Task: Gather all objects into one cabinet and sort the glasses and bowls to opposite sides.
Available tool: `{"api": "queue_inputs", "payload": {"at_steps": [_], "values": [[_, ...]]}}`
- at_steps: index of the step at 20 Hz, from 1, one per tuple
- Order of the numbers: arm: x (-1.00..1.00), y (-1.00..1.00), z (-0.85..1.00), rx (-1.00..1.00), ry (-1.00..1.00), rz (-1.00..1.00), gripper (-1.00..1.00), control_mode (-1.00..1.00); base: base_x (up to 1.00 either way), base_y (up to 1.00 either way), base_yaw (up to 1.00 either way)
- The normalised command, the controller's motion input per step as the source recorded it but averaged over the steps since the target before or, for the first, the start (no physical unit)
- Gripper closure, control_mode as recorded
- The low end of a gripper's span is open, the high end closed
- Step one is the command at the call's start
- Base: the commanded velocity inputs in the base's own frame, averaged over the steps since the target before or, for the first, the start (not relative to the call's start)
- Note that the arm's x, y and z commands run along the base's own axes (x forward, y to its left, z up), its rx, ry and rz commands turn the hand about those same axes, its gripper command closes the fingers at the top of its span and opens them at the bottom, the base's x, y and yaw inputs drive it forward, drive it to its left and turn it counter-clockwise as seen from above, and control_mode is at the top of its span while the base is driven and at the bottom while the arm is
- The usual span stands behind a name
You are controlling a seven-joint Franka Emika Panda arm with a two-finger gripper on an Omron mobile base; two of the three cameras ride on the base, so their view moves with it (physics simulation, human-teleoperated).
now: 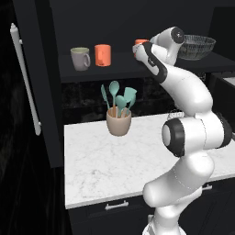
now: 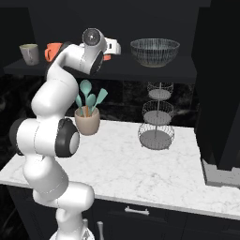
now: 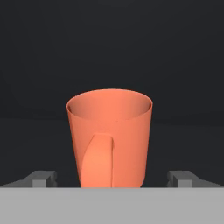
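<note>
An orange mug (image 3: 109, 135) stands upright on the cabinet shelf (image 1: 120, 65), handle toward the hand camera. My gripper (image 3: 112, 179) is open, one fingertip on each side of the mug's base, both apart from it. From the base this mug (image 1: 140, 42) is mostly hidden behind my arm. Left of it on the shelf stand a second orange mug (image 1: 103, 55) and a grey-beige mug (image 1: 80, 58). The wide dark mesh bowl (image 2: 154, 50) sits at the shelf's right end.
The cabinet door with its white bar handle (image 1: 25, 78) stands open at the left. On the white marble counter (image 1: 114, 160) below are a beige pot of teal utensils (image 1: 119, 121) and tiered wire baskets (image 2: 156, 122). Drawers with silver handles (image 1: 116, 205) run beneath.
</note>
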Motion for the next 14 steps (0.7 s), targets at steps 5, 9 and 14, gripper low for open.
{"api": "queue_inputs", "payload": {"at_steps": [5, 9, 14], "values": [[0.00, 0.00, 0.00, 0.00, 0.00, 0.00, -1.00, -1.00, 0.00, 0.00, 0.00], [0.00, 0.00, 0.00, 0.00, 0.00, 0.00, -1.00, -1.00, 0.00, 0.00, 0.00], [0.00, 0.00, 0.00, 0.00, 0.00, 0.00, 1.00, -1.00, 0.00, 0.00, 0.00]]}}
